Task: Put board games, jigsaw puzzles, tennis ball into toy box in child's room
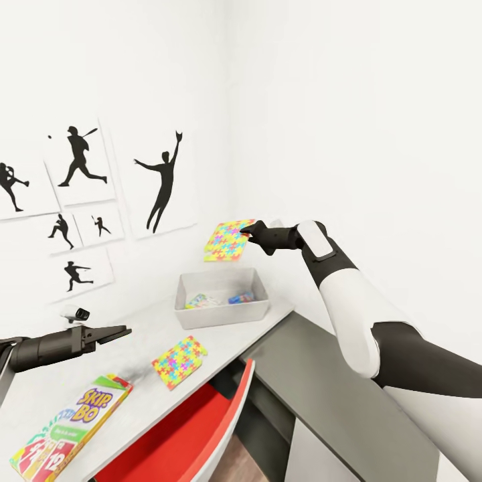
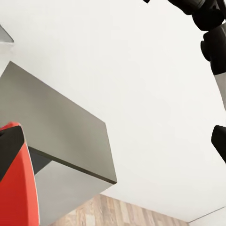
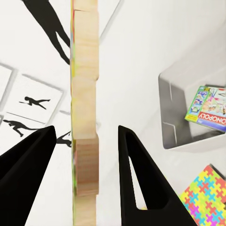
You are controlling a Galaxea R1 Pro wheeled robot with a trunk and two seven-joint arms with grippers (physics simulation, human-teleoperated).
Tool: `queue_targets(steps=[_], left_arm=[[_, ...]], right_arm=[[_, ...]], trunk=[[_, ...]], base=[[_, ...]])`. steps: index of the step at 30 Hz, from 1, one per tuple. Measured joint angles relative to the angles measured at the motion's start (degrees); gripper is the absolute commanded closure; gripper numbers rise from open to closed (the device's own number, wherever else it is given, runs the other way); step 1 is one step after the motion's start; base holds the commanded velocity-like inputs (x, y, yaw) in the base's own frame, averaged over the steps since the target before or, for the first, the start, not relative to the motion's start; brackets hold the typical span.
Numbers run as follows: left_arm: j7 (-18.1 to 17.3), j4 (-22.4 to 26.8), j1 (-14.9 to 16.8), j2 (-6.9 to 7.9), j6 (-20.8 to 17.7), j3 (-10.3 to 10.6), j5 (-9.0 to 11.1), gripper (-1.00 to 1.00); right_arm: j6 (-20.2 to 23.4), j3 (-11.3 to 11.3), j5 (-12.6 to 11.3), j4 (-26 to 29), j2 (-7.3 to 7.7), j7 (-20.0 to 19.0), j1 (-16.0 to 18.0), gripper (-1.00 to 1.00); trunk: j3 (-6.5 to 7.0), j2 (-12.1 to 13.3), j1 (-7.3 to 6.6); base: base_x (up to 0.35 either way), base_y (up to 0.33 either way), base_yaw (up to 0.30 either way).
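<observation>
1. Your right gripper [image 1: 249,234] grips one puzzle [image 1: 229,241] by its edge, mid-frame, above the toy box [image 1: 221,314].
2. A second puzzle [image 1: 179,361] lies on the table [image 1: 134,355], lower centre.
3. The Skip-Bo game [image 1: 70,428] lies lower left.
4. Your left gripper [image 1: 117,332], at left, hangs empty, jaws wide apart.

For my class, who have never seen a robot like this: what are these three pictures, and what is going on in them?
It is a simulated two-armed robot. The large picture comes from its head camera; the others come from cameras near each gripper. The right gripper holds a jigsaw puzzle in the air above the toy box, which already contains game boxes; the right wrist picture shows that puzzle edge-on between the fingers. On the table lie a second puzzle and a Skip-Bo game. The left gripper hangs empty over the table.
</observation>
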State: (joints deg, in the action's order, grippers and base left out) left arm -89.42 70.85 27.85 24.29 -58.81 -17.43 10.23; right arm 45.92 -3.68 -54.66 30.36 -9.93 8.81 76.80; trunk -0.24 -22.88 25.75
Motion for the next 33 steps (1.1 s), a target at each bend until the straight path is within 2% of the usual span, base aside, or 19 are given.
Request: queue_targets(steps=[16, 33], left_arm=[[0.0, -0.1, 0.0, -0.02, 0.0, -0.1, 0.0, -1.0], [0.0, -0.4, 0.0, -0.05, 0.0, -0.1, 0.0, -1.0]], right_arm=[[0.0, 0.0, 0.0, 0.0, 0.0, 0.0, 0.0, 1.0], [0.0, 0.0, 0.0, 0.0, 0.0, -0.1, 0.0, 1.0]], trunk=[[0.0, 0.0, 0.0], [0.0, 0.0, 0.01]], base=[[0.125, 0.061, 0.0], [0.038, 0.031, 0.0]])
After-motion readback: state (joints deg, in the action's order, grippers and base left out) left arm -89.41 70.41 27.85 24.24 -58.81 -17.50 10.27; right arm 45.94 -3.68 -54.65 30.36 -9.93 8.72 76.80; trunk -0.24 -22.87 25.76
